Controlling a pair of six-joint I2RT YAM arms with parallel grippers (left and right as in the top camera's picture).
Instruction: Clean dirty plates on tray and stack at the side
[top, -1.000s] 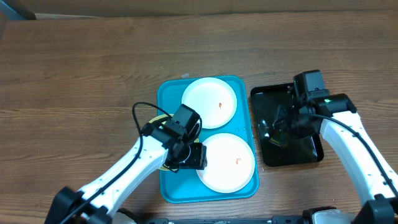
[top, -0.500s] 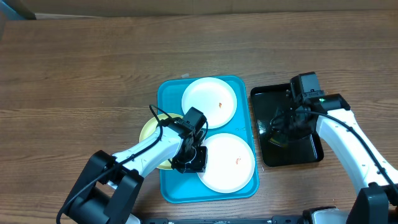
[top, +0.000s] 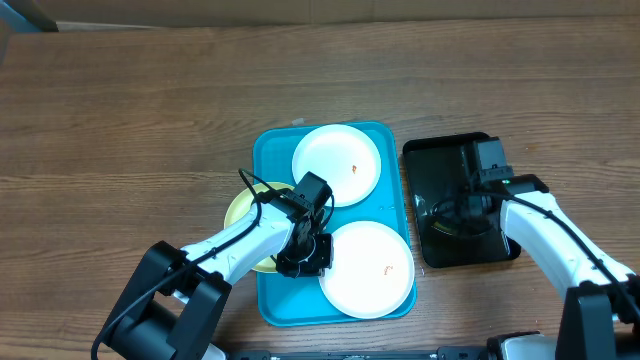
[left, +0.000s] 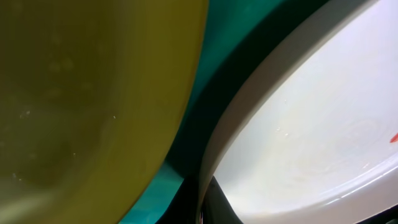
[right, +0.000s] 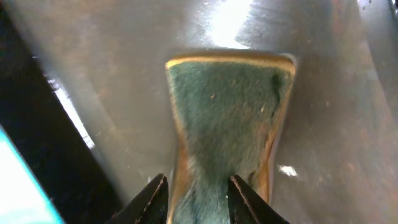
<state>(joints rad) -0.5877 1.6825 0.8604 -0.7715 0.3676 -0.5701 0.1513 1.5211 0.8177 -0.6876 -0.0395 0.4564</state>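
Furthest left from my seat is the yellow-green plate. It straddles the left rim of the turquoise tray, partly over the table, with my left arm lying across it. Just right of it, the left gripper is fully closed at the left edge of the near white plate. The left wrist view shows that plate's rim running right down into the fingers, so I judge it pinched by the lip alone. The plate sits at the tray's front right and carries an orange stain. The far white plate, also stained, lies at the tray's back. Over the glossy black tray, the right gripper has narrow fingers closing on the near end of a green scrub sponge, not yet gripping it. My worries from here are these. A rim pinch this shallow may let the plate swing or slip if I lift quickly. The left arm could drag the overhanging yellow-green plate off the tray. The sponge, if held only by its end, may fold over when pressed against a plate.
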